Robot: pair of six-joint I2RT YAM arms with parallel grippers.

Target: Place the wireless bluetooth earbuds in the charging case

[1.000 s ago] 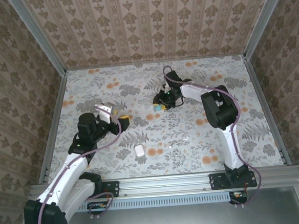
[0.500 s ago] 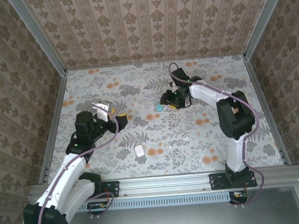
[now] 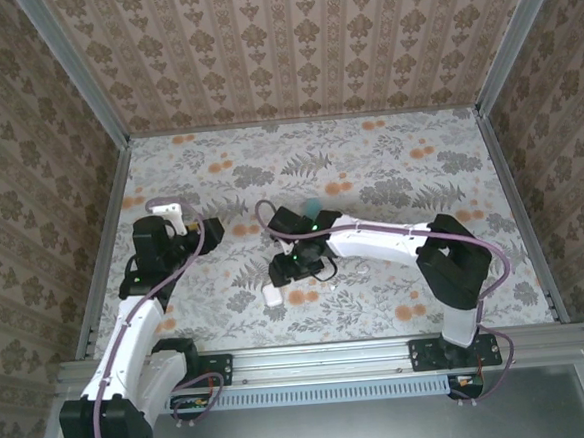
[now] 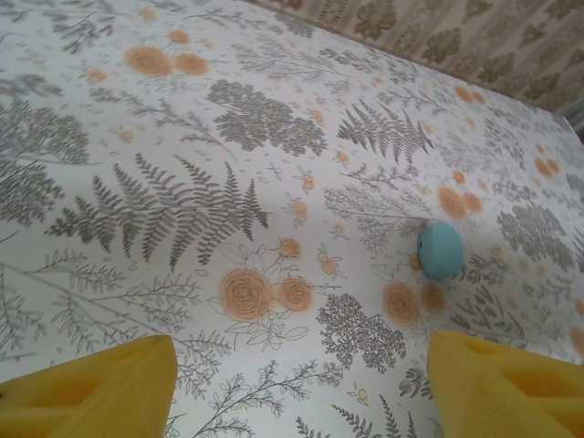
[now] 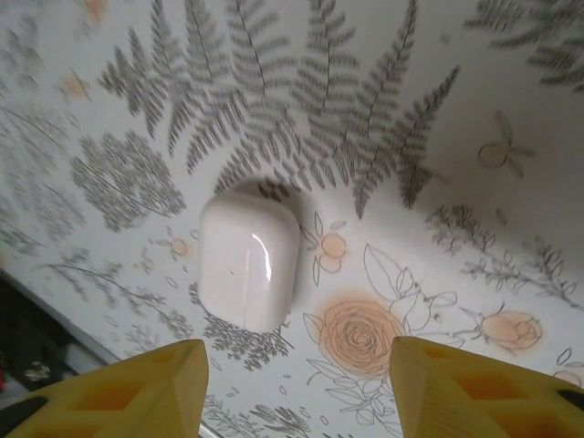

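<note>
A white charging case (image 5: 249, 263) lies closed on the floral table, near the front centre (image 3: 272, 295). My right gripper (image 5: 301, 392) hovers open just above it, and the case sits ahead of its yellow fingertips (image 5: 137, 392), off to the left-hand one. From above, the right gripper (image 3: 280, 276) is right beside the case. A teal case (image 4: 441, 249) lies further back (image 3: 311, 209). My left gripper (image 4: 301, 383) is open and empty, well short of it, at the left of the table (image 3: 172, 219). A tiny whitish speck (image 3: 361, 271) may be an earbud; it is too small to tell.
Patterned walls with metal posts (image 3: 80, 88) enclose the table on three sides. The right arm (image 3: 394, 242) stretches across the middle from the right. A metal rail (image 3: 322, 357) runs along the front edge.
The right arm swung from the teal case at the back down and left to above the white case. The left gripper drew back to the left.
</note>
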